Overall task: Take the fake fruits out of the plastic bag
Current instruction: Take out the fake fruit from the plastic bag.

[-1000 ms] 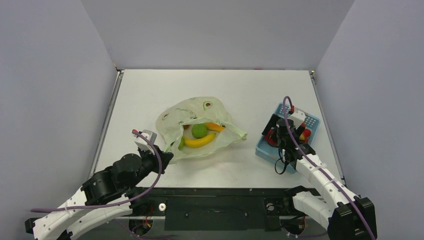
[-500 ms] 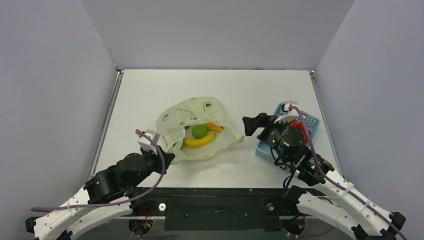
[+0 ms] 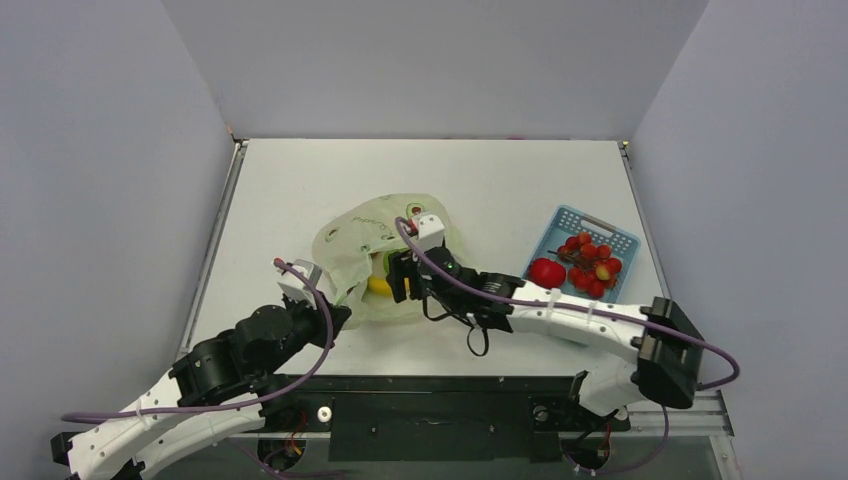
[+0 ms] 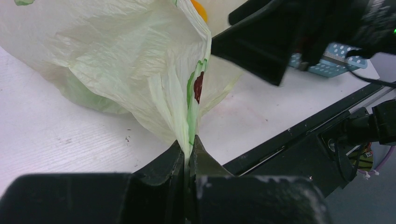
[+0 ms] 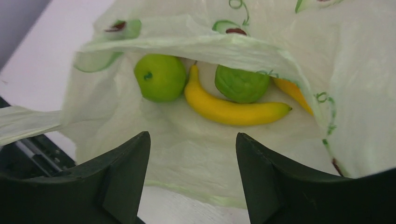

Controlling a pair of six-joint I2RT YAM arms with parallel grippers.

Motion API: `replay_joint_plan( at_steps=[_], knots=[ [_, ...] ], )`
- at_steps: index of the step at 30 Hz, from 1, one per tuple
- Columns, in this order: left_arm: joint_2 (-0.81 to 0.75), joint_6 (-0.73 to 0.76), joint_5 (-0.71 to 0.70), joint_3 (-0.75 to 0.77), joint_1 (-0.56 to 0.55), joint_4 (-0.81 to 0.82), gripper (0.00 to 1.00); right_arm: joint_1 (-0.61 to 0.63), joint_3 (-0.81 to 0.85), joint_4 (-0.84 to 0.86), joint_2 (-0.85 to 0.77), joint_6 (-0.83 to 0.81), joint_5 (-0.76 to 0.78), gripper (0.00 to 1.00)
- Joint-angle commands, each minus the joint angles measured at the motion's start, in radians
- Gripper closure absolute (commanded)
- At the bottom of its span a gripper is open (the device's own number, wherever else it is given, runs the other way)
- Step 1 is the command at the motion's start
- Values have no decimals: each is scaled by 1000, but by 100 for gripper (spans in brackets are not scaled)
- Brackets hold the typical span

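Bright even overhead light, soft shadows; wrist-view foregrounds blurred

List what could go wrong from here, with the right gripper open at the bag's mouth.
1. The left gripper pinches only a thin edge of the plastic bag; a tug could slip it free and let the mouth collapse.
2. The open right gripper faces loose film in front of the banana; it might grab plastic along with fruit.
3. The banana lies close against the green apple; closing could knock that deeper.
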Motion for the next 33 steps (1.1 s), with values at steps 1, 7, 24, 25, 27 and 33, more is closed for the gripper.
replay_joint_plan(
  at_steps=[1,7,24,25,27,33],
  knots=[
    [-8,18,12,2,-7,50,100,25,69,26,138,-8,92,36],
    [-23,19,20,-1,-8,56,100,25,44,125,276,58,222,34],
    [-44,22,24,-5,-7,62,100,4,33,499,476,-32,388,24],
    [-44,22,24,-5,-7,62,100,-3,41,510,495,-39,388,22],
    [-40,22,25,-4,-7,62,100,-12,58,530,525,-54,384,20],
    [-33,23,25,-3,-7,60,100,-43,107,579,623,-94,379,18]
  ],
)
